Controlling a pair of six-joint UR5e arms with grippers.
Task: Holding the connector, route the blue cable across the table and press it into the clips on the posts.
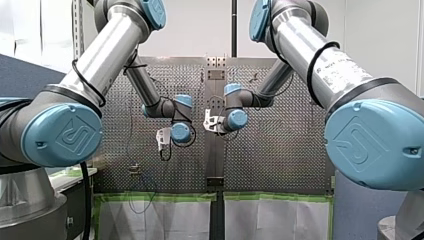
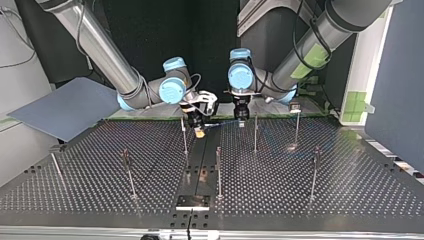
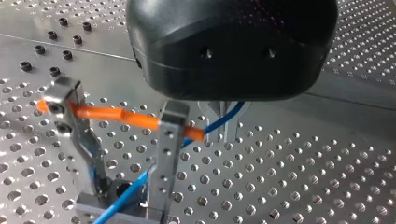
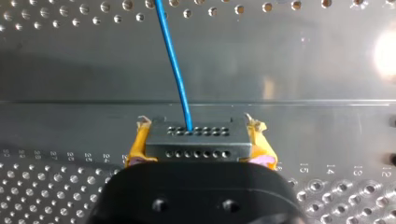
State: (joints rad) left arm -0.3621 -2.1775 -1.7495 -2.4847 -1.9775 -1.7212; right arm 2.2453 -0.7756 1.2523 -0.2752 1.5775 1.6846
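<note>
My right gripper (image 4: 198, 140) is clamping the connector (image 4: 196, 148) — its yellow pads (image 4: 138, 147) are pressing on the two ends of the grey block. The cable (image 4: 175, 65) is leaving the connector's holed face and running straight ahead of the gripper, over the worktop (image 4: 303, 56).

My left gripper (image 3: 220, 122) is standing narrow, its metal fingers (image 3: 211, 119) sitting close about the cable. From between them the blue line is sloping down past the forked post with the orange rod.

In the top view the two grippers are hovering side by side over the far middle of the worktop, my right one at the left and my left one at the right — a short stretch of cable is spanning the gap between them, just above the surface.

Thin posts (image 2: 218, 172) are standing upright across the worktop. One is just beside my right gripper, another just beside my left, and most of the rest are standing nearer the camera, well apart from both
</note>
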